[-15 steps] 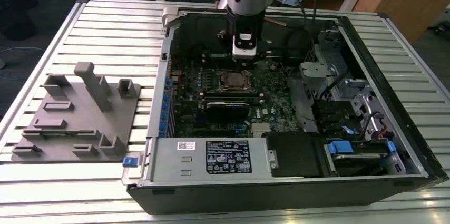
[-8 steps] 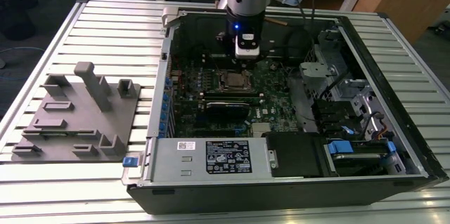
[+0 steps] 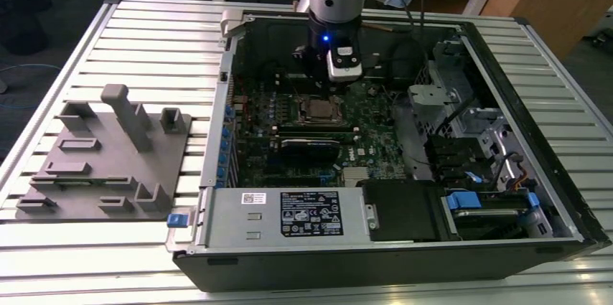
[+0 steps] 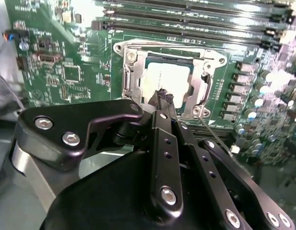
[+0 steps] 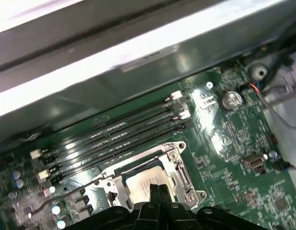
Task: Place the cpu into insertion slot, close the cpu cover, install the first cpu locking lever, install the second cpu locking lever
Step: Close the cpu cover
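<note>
1. In the exterior view the open case (image 3: 383, 273) sits on the slatted surface (image 3: 143, 32). The slot (image 3: 321, 110) is near the middle of the green board (image 3: 378, 133). On that view's clock face the arm comes in from twelve o'clock of the slot, and a grey fixture (image 3: 105, 161) lies at nine o'clock of the case.
2. The cpu (image 4: 165, 79) lies flat in the slot. Its silvery-tan top shows through the window of the cover (image 4: 201, 88), which looks folded down around it.
3. The hand (image 4: 162, 98) is fully closed, fingertips together with nothing between them. Its tip is over the cpu's top near one edge of the window; we cannot tell whether it touches.
4. A thin wire lever (image 5: 66, 193) runs beside the slot. We cannot tell whether it is latched.
5. We judge the cpu light, stiff and smooth on top, so it is apt to slip. It is also likely fragile underneath, where it meets the slot's contacts. The place to hold it would be two opposite edges, never the faces.
6. The cover looks thin but rigid, probably a little springy — pressing on its metal frame, not through the window, seems safest.
</note>
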Controlling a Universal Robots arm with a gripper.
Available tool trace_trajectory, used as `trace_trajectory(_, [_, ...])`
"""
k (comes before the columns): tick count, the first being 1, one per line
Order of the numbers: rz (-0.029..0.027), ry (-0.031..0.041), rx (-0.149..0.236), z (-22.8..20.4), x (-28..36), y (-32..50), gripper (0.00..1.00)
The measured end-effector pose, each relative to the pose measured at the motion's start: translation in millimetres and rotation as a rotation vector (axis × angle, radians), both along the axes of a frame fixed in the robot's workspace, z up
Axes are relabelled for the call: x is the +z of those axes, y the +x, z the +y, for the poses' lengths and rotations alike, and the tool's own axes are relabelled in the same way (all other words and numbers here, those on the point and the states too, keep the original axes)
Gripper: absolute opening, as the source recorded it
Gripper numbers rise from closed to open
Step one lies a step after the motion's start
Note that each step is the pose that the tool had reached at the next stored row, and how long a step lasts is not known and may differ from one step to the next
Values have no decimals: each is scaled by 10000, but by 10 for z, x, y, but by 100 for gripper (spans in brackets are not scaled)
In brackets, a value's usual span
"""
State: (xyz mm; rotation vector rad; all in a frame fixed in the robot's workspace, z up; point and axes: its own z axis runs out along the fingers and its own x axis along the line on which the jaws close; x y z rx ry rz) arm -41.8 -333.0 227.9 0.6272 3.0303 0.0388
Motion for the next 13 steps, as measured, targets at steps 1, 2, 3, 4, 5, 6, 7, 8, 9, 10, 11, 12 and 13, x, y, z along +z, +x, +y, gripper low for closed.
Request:
trace_trajectory(1, [1, -2, 187, 0, -3, 0, 10])
trace_trajectory(2, [1, -7, 352, 0, -5, 0, 10])
trace_trajectory(3, [2, -8, 523, 0, -6, 0, 10])
trace_trajectory(4, [1, -8, 685, 0, -8, 0, 10])
trace_trajectory(5, [1, -8, 851, 0, -10, 0, 10])
trace_trajectory(6, [0, -7, 1022, 0, -12, 0, 10])
trace_trajectory(7, [0, -6, 1204, 0, -14, 0, 10])
trace_trajectory(8, [0, -7, 1570, 0, -19, 0, 10])
trace_trajectory(9, [0, -7, 1711, 0, -20, 0, 10])
trace_trajectory(10, [0, -8, 1842, 0, -22, 0, 10])
trace_trajectory(11, [0, -7, 1959, 0, -24, 0, 10])
trace_trajectory(12, [1, -7, 2073, 0, -26, 0, 10])
trace_trajectory(13, [0, -7, 2191, 0, -27, 0, 10])
